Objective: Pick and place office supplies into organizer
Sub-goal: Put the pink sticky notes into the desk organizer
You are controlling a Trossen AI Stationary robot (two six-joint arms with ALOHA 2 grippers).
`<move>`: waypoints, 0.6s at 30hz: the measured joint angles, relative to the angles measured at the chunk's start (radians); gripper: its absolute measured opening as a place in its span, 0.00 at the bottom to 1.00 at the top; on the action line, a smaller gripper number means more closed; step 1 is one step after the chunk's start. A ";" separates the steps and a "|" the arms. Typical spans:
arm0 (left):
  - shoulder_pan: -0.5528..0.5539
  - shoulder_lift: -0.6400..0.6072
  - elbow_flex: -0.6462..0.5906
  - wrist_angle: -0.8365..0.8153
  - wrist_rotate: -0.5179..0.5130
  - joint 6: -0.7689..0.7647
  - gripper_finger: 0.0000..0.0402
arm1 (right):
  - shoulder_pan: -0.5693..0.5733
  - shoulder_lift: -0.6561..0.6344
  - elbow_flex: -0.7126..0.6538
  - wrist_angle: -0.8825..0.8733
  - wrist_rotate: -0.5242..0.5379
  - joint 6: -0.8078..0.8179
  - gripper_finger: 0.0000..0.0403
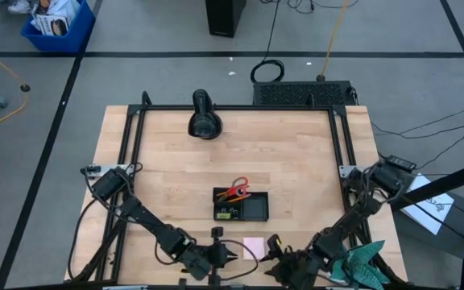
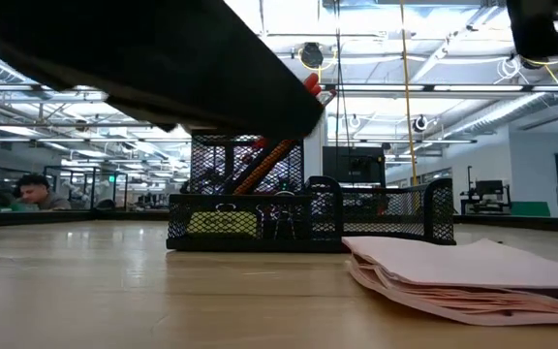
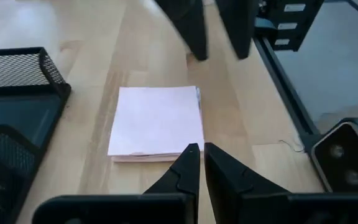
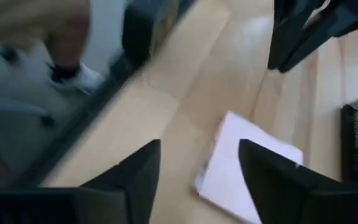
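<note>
While pink sticky-note pad (image 1: pixel 254 247) lies flat on table (image 1: pixel 296 161) between 2 grippers, neither holds it. Right gripper (image 4: pixel 197 168) spread wide, empty; pad just ahead and below its fingers. Left gripper (image 3: pixel 196 163) nearly closed, empty, tips at pad's near edge. Pad nearly square, no clear long axis. Organizer (image 1: pixel 241 205) sits beyond pad, away from both. Right gripper looks readier.

The high camera looks straight down on the whole bench (image 1: pixel 176 153) from far above. The low one sits at bench level, facing the organizer (image 2: pixel 308 218) close by. Each wrist camera looks steeply down from nearby. All four views share the pink pad (image 1: pixel 254 247).
</note>
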 joint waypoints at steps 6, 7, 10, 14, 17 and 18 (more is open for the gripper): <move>0.047 0.000 0.000 0.037 0.112 0.022 0.08 | 0.017 0.062 0.000 0.003 0.108 -0.063 0.62; 0.053 0.000 0.000 0.040 0.116 0.022 0.08 | 0.017 0.075 0.000 -0.002 0.121 -0.072 0.63; 0.063 0.000 0.000 0.055 0.120 0.025 0.08 | 0.018 0.104 -0.001 -0.005 0.127 -0.111 0.63; 0.075 -0.001 0.001 0.100 0.164 0.045 0.08 | 0.019 0.131 0.002 0.006 0.156 -0.144 0.61; 0.086 -0.001 0.001 0.084 0.174 0.043 0.08 | 0.023 0.147 0.004 0.007 0.193 -0.164 0.59; 0.090 -0.001 0.000 0.086 0.174 0.044 0.08 | 0.023 0.152 0.005 0.007 0.201 -0.170 0.58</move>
